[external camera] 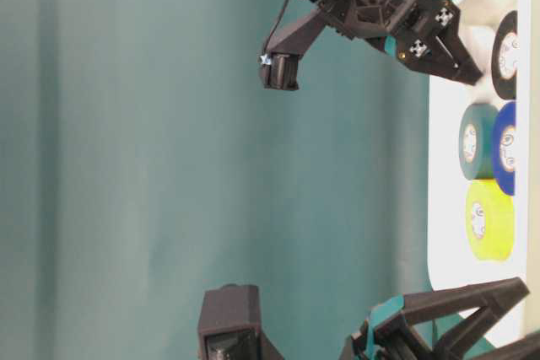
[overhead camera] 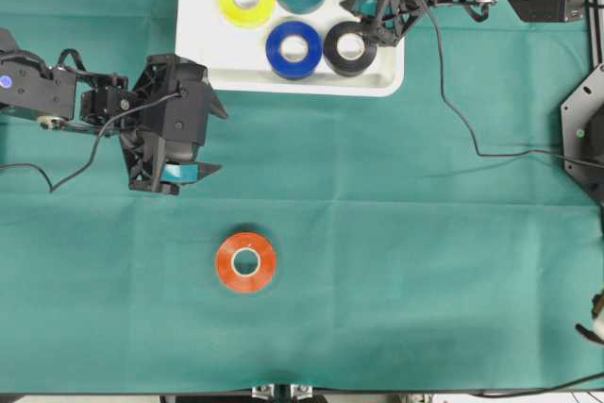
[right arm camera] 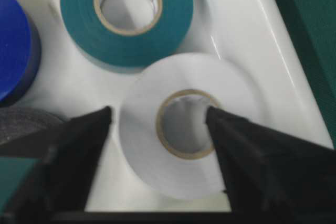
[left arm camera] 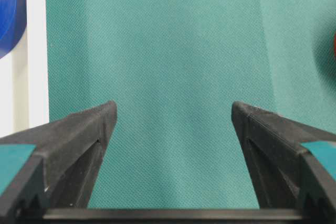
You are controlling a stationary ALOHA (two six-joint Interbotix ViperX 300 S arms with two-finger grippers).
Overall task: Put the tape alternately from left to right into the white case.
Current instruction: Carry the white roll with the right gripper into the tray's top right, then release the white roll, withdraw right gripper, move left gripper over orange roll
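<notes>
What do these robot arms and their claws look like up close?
Both arms are matte black and blocky, with thin black cables looping off them. Each claw, the left claw and the right claw, has two tapering black fingers with teal tape patches. Small checkered square markers sit on the right one.

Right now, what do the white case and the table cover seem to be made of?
The white case: probably glossy moulded plastic, since its rim shows bright reflections and rounded corners. The table cover: apparently matte green woven fabric, since a fine weave texture and soft folds are visible.
</notes>
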